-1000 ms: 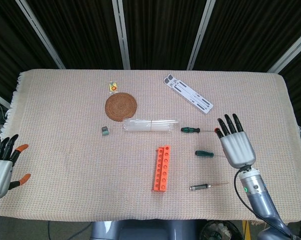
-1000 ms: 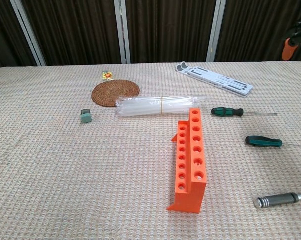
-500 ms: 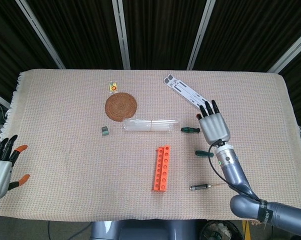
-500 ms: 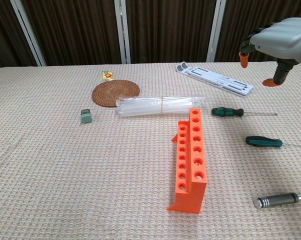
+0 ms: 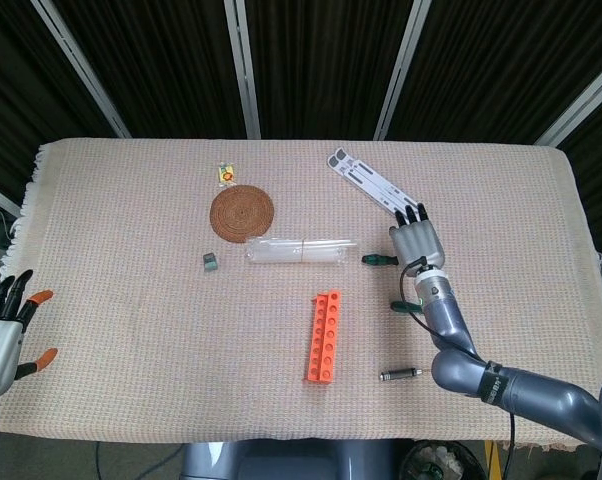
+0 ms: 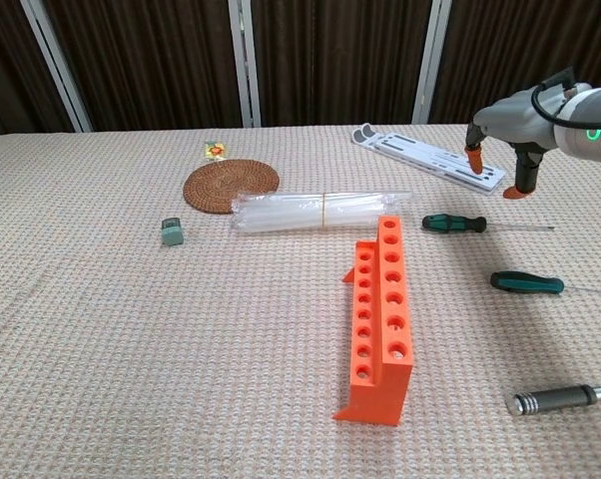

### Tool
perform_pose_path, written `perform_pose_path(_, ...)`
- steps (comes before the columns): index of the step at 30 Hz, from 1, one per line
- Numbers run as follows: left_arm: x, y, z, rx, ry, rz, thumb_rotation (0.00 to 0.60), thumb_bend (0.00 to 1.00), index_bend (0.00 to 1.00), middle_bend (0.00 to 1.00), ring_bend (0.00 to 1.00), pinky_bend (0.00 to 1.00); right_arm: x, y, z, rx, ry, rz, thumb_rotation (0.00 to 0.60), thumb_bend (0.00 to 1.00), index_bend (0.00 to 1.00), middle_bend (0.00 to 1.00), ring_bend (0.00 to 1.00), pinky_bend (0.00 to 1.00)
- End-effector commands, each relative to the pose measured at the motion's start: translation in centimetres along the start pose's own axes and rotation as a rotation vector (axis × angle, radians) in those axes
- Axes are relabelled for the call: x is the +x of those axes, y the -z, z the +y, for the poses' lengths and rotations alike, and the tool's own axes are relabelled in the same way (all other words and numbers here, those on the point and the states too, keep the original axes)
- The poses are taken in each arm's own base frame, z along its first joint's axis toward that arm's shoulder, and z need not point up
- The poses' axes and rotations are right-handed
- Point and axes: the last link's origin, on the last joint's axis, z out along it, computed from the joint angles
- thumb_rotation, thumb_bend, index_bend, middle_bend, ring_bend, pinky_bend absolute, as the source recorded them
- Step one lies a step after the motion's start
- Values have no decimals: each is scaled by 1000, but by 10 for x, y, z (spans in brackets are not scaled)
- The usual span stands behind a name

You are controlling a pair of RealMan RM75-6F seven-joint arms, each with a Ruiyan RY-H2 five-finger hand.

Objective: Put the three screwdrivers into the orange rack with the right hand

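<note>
On a table covered in beige woven cloth [image 5: 131, 300], three slim, rigid, likely light screwdrivers [image 6: 454, 223] were laid toward the right edge beside the orange rack [image 6: 380, 319], best pinched at the handle, the right hand [image 5: 416, 243] poised empty, fingers spread.

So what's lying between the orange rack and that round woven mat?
A banded bundle of clear plastic tubes lies between the orange rack and the round woven mat, crosswise. The chest view shows it best.
</note>
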Motion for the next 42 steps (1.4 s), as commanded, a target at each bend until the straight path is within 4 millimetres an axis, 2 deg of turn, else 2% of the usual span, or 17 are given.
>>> perform_pose_path(1, -1, 0, -1, 2, -2, -3, 600, 133, 237, 0, 0, 0, -5, -8, -8, 3, 7, -40, 600, 260, 380, 84, 0, 0)
perform_pose_path(13, -2, 0, -3, 11, -1, -12, 600, 133, 238, 0, 0, 0, -11, -26, -27, -6, -74, -155, 600, 262, 401, 84, 0, 0)
perform_pose_path(24, -3, 0, -8, 30, -1, -14, 600, 133, 245, 0, 0, 0, -9, -39, -30, -35, -65, -168, 600, 267, 360, 60, 0, 0)
perform_pose_path(34, -2, 0, -8, 31, -2, -10, 600, 133, 251, 0, 0, 0, -18, -42, -32, -36, -64, -201, 600, 267, 350, 37, 0, 0)
perform_pose_path(42, -2, 1, -9, 37, 1, -9, 600, 134, 252, 0, 0, 0, -20, -33, -37, 0, -61, -209, 600, 267, 410, 55, 0, 0)
